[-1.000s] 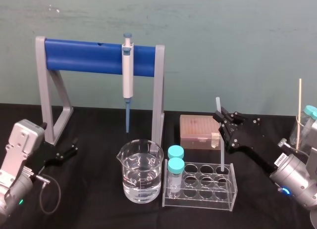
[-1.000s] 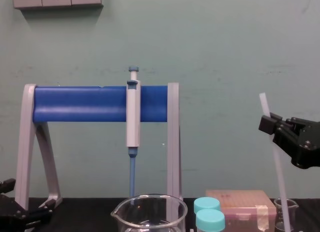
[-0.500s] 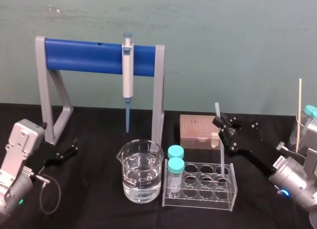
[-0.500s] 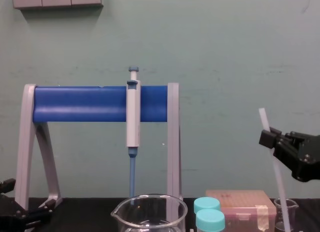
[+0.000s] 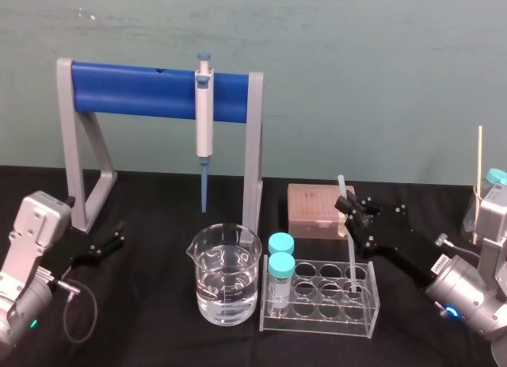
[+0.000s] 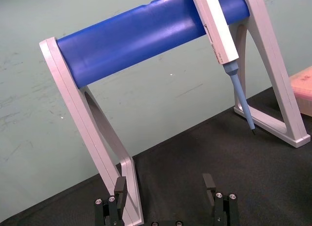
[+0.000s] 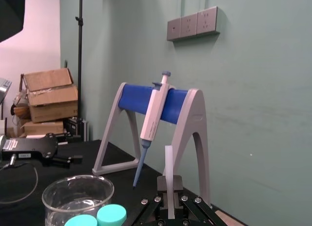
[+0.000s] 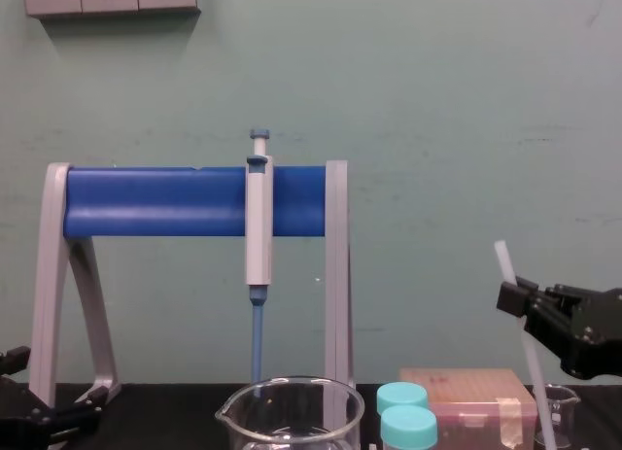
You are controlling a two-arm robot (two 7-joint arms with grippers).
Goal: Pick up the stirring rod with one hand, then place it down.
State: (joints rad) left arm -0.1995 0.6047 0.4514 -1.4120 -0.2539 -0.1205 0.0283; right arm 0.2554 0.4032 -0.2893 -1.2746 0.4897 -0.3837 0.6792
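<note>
The stirring rod [image 5: 349, 252] is a thin translucent white stick, held nearly upright with its top leaning slightly left. My right gripper [image 5: 346, 206] is shut on the rod's upper part, just below its top end. In the chest view the stirring rod [image 8: 503, 260] runs down from the right gripper [image 8: 513, 299] in front of a small glass beaker [image 8: 564, 406]. From the head view its lower end overlaps the clear tube rack [image 5: 317, 319]. The right wrist view shows the rod [image 7: 168, 162] pinched between the closed jaws. My left gripper [image 6: 164, 187] rests open and empty low at the left [image 5: 117, 238].
A grey stand with a blue bar [image 5: 135, 89] holds a hanging pipette [image 5: 204, 113]. In front stand a large beaker of water [image 5: 226, 276] and the rack with two teal-capped tubes [image 5: 280, 265]. A pink tip box [image 5: 313, 208] lies behind the rack. A wooden stick [image 5: 479, 177] stands at far right.
My right gripper has come down with the stirring rod and shifted slightly left; the rod's top now sits lower. The left arm has not moved.
</note>
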